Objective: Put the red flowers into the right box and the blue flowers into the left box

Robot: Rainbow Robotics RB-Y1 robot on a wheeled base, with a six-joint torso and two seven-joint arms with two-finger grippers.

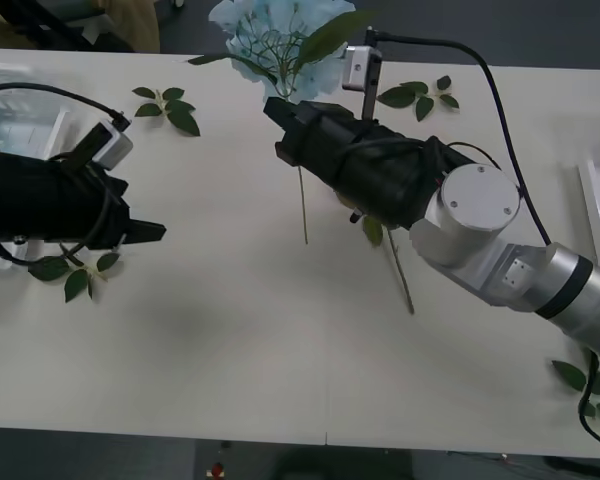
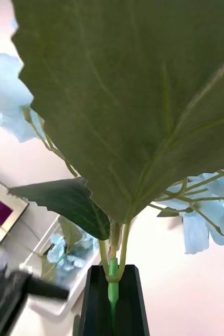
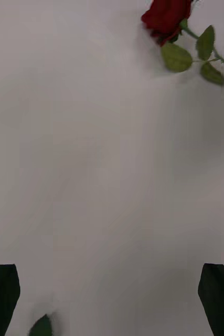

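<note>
Blue flower (image 2: 117, 105) pinched in right gripper (image 2: 113, 299), red rose (image 3: 166, 16) before spread left gripper (image 3: 112, 294)

Loose green leaf sprigs (image 1: 170, 106) lie scattered across the white table (image 1: 230, 340), another pair (image 1: 420, 97) further along.

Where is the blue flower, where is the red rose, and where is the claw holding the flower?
blue flower (image 1: 265, 30), front view, pale petals.
red rose (image 3: 165, 16), left wrist view, bloom.
right claw (image 2: 113, 299), right wrist view, black tips shut on the green stem.
</note>
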